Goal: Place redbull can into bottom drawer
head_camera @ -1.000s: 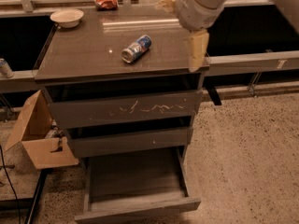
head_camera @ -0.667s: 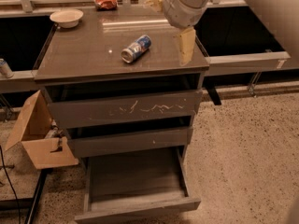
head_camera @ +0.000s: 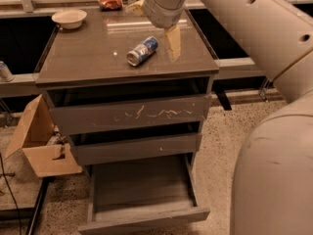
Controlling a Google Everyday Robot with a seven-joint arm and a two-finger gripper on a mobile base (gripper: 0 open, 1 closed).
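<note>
Hand [head_camera: 152,29] over cabinet top [head_camera: 83,58] (speckled floor [head_camera: 220,146] below)

The pincer [head_camera: 154,29] hovers near the redbull can [head_camera: 142,51].

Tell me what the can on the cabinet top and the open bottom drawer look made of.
The redbull can looks like thin metal: shiny silver end, glossy blue-and-silver print. The bottom drawer looks like wood or wood-look board: matte dark grey-brown flat panels; which is unclear. The gripper hovers open just beside the can.
</note>
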